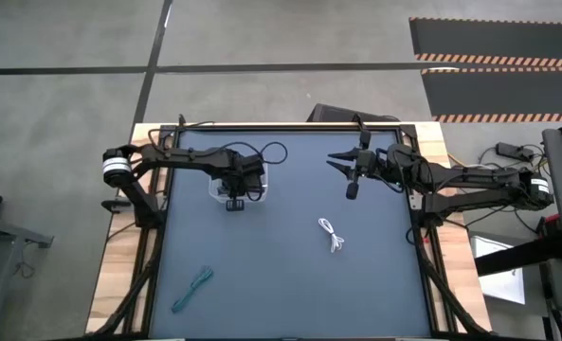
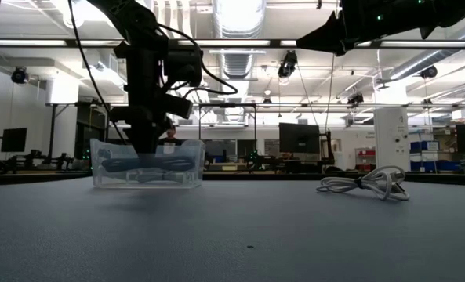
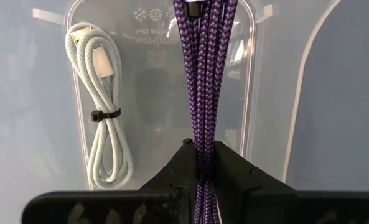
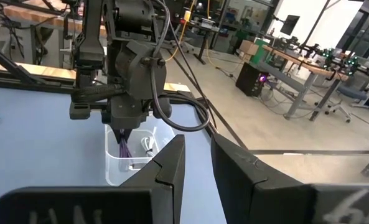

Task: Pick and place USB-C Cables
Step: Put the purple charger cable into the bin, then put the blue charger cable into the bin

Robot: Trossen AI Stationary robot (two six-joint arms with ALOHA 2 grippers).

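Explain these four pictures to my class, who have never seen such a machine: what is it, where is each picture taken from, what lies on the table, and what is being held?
Two dark robot arms work at a blue-grey table. One picture looks straight down, one looks level across the tabletop, and two come from cameras on the arms' wrists. The left gripper is shut on a purple braided cable bundle, holding it over a clear plastic box in which a white cable bundle already lies. Another white cable bundle and a teal cable bundle lie on the table. The right gripper waits empty above the table's far side, its fingers apart.
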